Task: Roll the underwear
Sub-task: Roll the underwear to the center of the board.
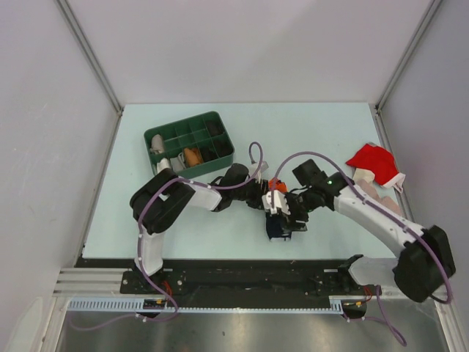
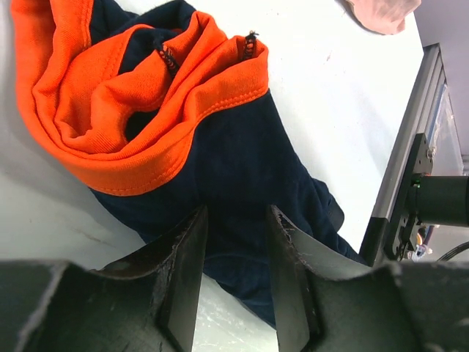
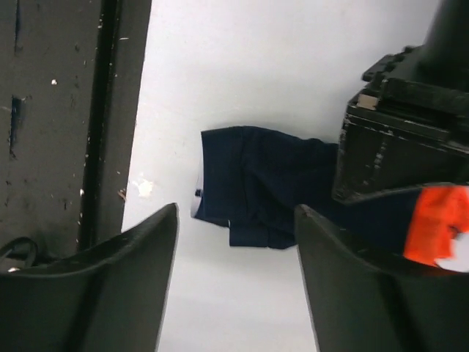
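The underwear (image 1: 283, 226) lies on the table between the two arms, navy with an orange band bunched at its far end. In the left wrist view it (image 2: 242, 161) fills the middle, orange folds at upper left. My left gripper (image 2: 236, 214) is partly closed, its fingertips (image 2: 192, 242) pinching the navy fabric. It also shows in the top view (image 1: 277, 204). My right gripper (image 3: 236, 211) is open and empty above the navy end of the underwear. In the top view it (image 1: 299, 213) is over the underwear.
A green compartment tray (image 1: 220, 143) with small items stands at the back left. A red cloth (image 1: 370, 158) and a beige-pink cloth (image 1: 386, 199) lie at the right edge. The black front rail (image 3: 66, 110) runs close beside the underwear.
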`<move>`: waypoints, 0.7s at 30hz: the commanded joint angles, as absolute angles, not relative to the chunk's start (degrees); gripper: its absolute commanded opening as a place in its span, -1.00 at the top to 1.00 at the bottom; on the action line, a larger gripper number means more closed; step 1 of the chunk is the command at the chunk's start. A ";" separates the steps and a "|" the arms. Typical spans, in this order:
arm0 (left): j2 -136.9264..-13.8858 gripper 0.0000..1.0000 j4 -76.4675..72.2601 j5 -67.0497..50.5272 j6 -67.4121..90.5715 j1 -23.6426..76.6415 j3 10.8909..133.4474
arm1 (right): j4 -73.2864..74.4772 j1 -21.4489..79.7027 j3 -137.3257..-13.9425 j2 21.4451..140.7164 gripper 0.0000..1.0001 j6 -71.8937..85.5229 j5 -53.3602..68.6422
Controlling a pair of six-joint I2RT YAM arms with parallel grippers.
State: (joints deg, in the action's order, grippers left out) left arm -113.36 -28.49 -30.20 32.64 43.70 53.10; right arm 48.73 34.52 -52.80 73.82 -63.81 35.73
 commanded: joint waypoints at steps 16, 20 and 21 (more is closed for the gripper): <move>-116.19 0.12 -22.85 -27.51 33.40 43.95 54.84 | 30.77 43.68 -36.48 72.42 -0.61 -71.11 19.25; -116.19 0.12 -22.94 -27.77 33.57 43.95 54.84 | 28.57 43.68 -35.16 73.83 -0.58 -70.49 16.97; -116.19 0.12 -23.20 -27.95 33.66 43.95 54.84 | 28.39 43.68 -34.98 74.26 -0.56 -70.40 16.88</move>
State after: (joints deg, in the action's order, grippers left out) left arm -113.65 -26.68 -30.20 33.61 43.70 54.24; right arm 33.08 43.42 -35.92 73.19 -71.57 20.25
